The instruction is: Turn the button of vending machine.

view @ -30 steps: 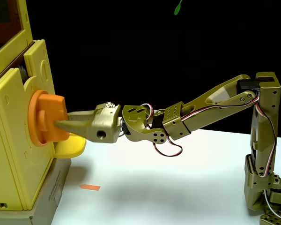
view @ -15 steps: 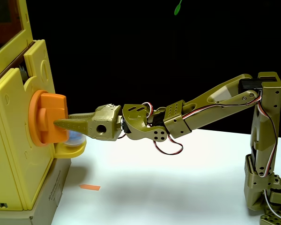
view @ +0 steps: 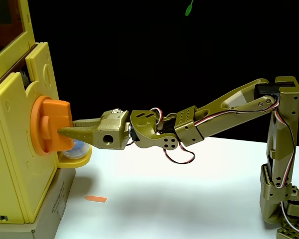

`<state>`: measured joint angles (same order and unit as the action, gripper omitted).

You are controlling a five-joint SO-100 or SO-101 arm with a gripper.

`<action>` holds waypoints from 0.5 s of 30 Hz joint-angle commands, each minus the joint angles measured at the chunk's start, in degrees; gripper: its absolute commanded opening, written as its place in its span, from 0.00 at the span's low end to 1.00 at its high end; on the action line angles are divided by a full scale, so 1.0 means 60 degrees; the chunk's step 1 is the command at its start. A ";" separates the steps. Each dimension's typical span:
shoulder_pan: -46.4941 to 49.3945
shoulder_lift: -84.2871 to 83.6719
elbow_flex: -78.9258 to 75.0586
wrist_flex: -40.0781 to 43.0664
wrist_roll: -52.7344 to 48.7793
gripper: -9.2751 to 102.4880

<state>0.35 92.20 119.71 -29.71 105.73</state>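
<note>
The vending machine, a pale-yellow plastic box, stands at the left edge of the fixed view. Its orange button is a round disc with a thick bar sticking out towards the right. My olive-green gripper reaches in from the right and is shut on that bar, one finger in front near the bar's lower part, the other behind it. Just below the button, the small yellow rounded tray holds a bluish translucent ball.
The machine rests on a grey box at the white table's left edge. A small orange slip lies on the table in front of it. My arm's base stands at the far right.
My wrist has rolled a little, and the button's bar looks much as before. A bluish ball has dropped into the yellow tray.
</note>
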 commanded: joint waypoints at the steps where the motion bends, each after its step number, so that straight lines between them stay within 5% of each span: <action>1: 0.0088 0.0410 -0.0146 0.0132 -0.0264 0.11; 15: -0.0044 0.1230 0.0586 0.0103 -0.0337 0.31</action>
<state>0.09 95.54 122.34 -28.65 104.33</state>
